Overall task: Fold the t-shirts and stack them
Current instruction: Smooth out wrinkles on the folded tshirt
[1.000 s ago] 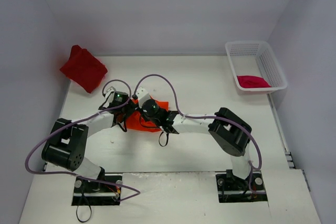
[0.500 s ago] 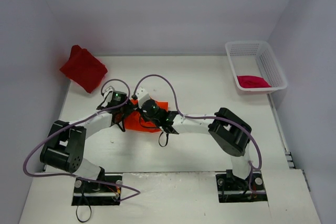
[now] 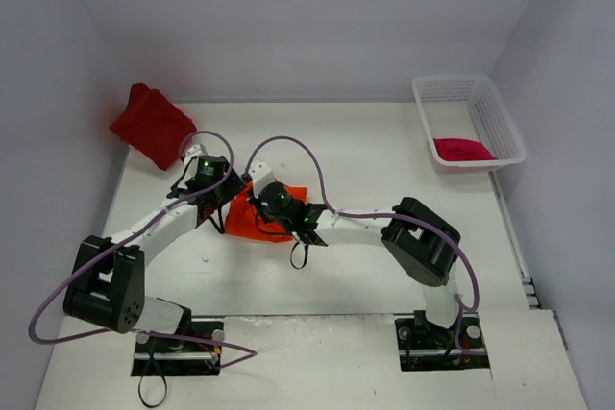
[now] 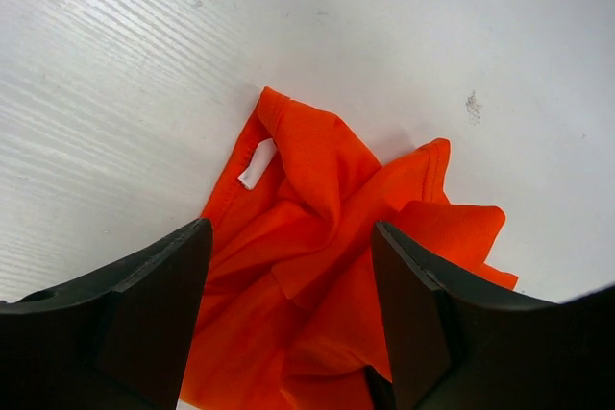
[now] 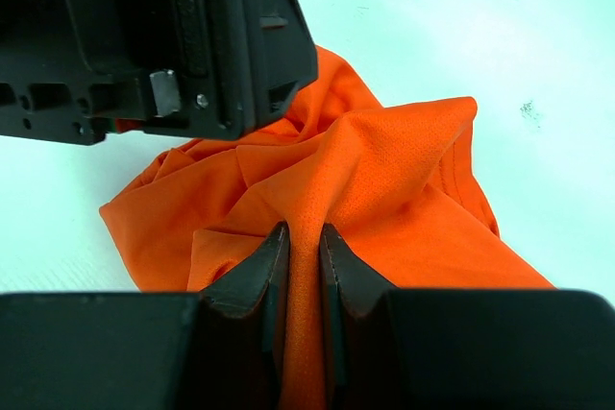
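- Orange shirt (image 3: pixel 248 221) lies bunched mid-desk (image 3: pixel 384 141), with no clear long axis. Its label (image 4: pixel 256 164) corner points away from the left end effector (image 4: pixel 288 237).
- Right end effector (image 5: pixel 303 242) is clamped on a raised orange fold.
- Left end effector sits over the shirt, fingers apart, gripping nothing.
- Red shirt (image 3: pixel 152 127) is heaped at the far-left corner.
- Basket (image 3: pixel 500 122), far right, holds the pink shirt (image 3: pixel 463 149).
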Robot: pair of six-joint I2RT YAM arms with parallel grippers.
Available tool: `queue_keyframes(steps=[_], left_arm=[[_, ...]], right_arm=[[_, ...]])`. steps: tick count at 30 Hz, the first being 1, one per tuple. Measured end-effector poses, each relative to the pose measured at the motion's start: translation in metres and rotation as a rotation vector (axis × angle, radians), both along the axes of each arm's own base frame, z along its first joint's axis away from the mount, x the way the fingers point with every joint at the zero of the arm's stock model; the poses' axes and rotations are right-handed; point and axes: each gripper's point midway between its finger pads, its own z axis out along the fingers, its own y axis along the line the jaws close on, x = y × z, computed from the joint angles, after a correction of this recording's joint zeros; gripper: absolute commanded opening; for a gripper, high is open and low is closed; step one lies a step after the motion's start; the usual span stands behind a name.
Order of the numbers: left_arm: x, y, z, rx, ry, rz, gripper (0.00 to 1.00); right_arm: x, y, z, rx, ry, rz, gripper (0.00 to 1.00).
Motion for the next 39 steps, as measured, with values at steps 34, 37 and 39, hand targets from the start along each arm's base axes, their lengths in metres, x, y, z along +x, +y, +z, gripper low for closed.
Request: queue_keyframes(steps=[34,37,39], left_arm=[[-0.015,0.014,-0.013,0.010,0.043,0.028,0.61],[-0.017,0.020,-0.015,0.012,0.051,0.041,0.62],[-0.017,0.025,-0.014,0.012,0.050,0.054,0.61]], right_arm=[[-0.018,0.038,0.027,0.029,-0.044,0.073,0.02],[-0.022,0.045,0.018,0.025,-0.035,0.081,0.02],[-0.025,0.050,0.008,0.015,-0.025,0.089,0.02]])
